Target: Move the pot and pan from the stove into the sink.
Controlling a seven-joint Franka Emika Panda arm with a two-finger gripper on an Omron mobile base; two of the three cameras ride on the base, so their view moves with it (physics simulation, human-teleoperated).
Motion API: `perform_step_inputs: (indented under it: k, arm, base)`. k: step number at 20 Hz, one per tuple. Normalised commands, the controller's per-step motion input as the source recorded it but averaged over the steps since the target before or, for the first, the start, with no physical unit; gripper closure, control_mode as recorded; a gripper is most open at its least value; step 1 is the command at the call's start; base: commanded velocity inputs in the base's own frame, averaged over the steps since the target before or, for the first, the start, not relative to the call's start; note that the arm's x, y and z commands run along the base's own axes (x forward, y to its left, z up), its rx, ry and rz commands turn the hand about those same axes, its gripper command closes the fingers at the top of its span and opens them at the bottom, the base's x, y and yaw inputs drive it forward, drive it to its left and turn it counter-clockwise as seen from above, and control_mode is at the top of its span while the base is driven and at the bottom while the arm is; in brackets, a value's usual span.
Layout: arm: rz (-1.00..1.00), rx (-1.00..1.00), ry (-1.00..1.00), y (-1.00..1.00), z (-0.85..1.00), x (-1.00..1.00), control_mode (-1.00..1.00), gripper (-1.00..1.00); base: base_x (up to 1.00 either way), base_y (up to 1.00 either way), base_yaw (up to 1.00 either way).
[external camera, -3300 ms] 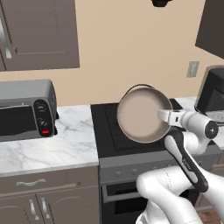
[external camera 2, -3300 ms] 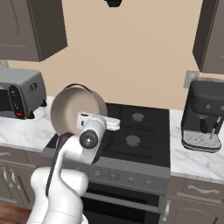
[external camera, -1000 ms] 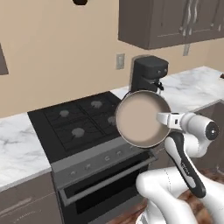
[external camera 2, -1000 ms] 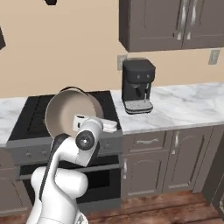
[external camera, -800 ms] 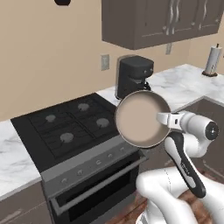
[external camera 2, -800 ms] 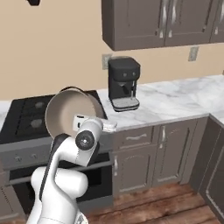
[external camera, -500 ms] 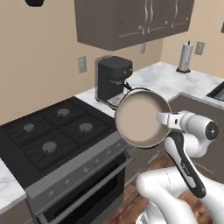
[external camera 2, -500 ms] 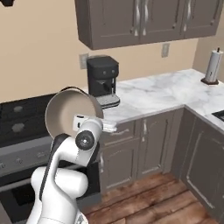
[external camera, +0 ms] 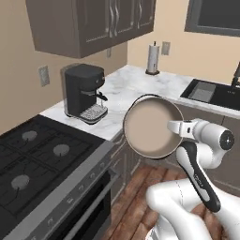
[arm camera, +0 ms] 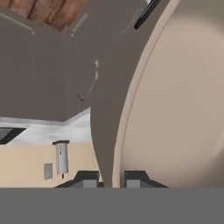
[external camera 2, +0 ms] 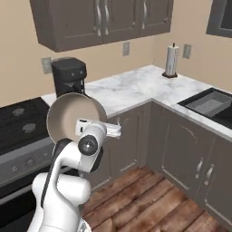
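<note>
The deep round beige-tan pot (external camera: 152, 126) hung tipped on its side in the air, mouth facing the cameras, its wall pinched between the nearly closed fingers of the tool (arm camera: 111, 178). The base had swung away from the black gas stove (external camera: 33, 159), so the matte black recessed sink (external camera: 213, 93) beyond the marble counter (external camera: 136, 86) was newly in sight. Carrying looked well underway; lowering into the basin remained.

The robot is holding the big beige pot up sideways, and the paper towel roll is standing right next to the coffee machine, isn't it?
Not quite. The gripper does hold the pot up sideways, but the paper towel roll stands far along the counter from the coffee machine, near the sink. The left base view shows the gap.
</note>
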Motion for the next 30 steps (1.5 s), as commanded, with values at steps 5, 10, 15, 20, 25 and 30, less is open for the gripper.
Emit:
perform_step_inputs:
  k: [5,10,15,20,25,30]
  arm:
    - [0.00,0.00,0.00,0.00,0.00,0.00,1.00,1.00]
    - [0.00,0.00,0.00,0.00,0.00,0.00,1.00,1.00]
    - [0.00,0.00,0.00,0.00,0.00,0.00,1.00,1.00]
    - [0.00,0.00,0.00,0.00,0.00,0.00,1.00,1.00]
    - [0.00,0.00,0.00,0.00,0.00,0.00,1.00,1.00]
    - [0.00,0.00,0.00,0.00,0.00,0.00,1.00,1.00]
  base:
    - [0.00,-0.17,-0.44]
    - [0.00,-0.17,-0.44]
    - [0.00,-0.20,-0.43]
    - [0.00,-0.20,-0.42]
    - [0.00,-0.21,-0.41]
    - [0.00,-0.20,-0.39]
